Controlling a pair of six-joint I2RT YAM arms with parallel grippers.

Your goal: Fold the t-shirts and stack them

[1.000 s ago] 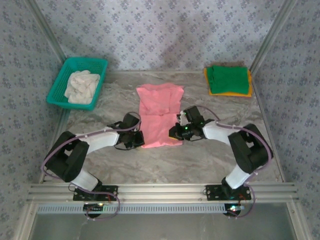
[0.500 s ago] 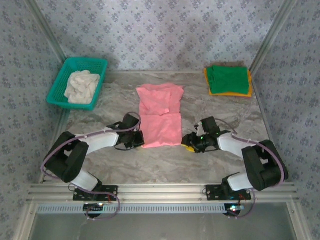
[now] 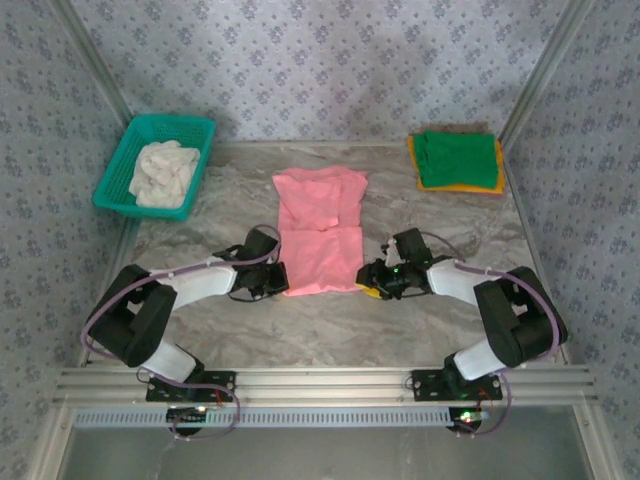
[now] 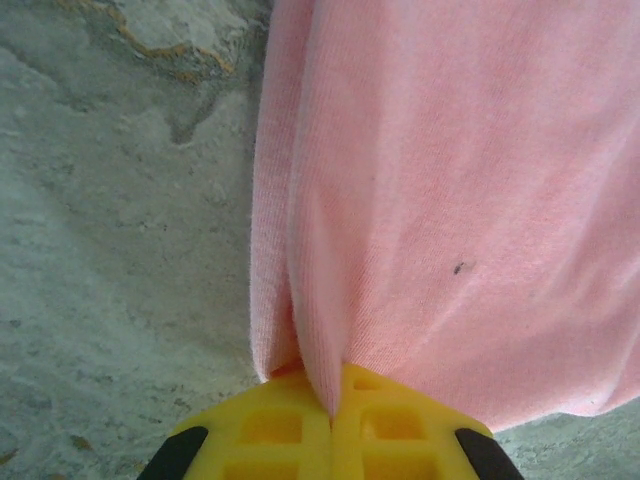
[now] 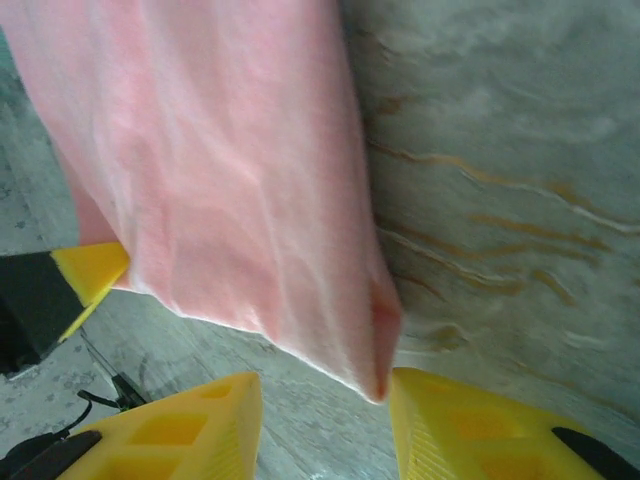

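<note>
- Far left corner of the table: the teal basket (image 3: 112,178) had a crumpled white cloth (image 3: 165,173) in it, not part of the job as far as I could tell.
- The left gripper (image 4: 333,415) was clenched tight on the near-left corner of the salmon-pink t-shirt (image 3: 320,235), with cloth pinched between its yellow fingers.
- That shirt lay flat mid-table, already narrowed into a long strip.
- The right gripper (image 5: 325,395) sat at the near-right corner with its jaws apart. The corner poked in between them, not pinched.
- Far right corner: the green t-shirt (image 3: 457,158) was folded on top of the orange-yellow t-shirt (image 3: 450,188).
- My read: mid-fold on the pink one. Next the right side needs to close on its corner, then both lift the near edge toward the far one.
</note>
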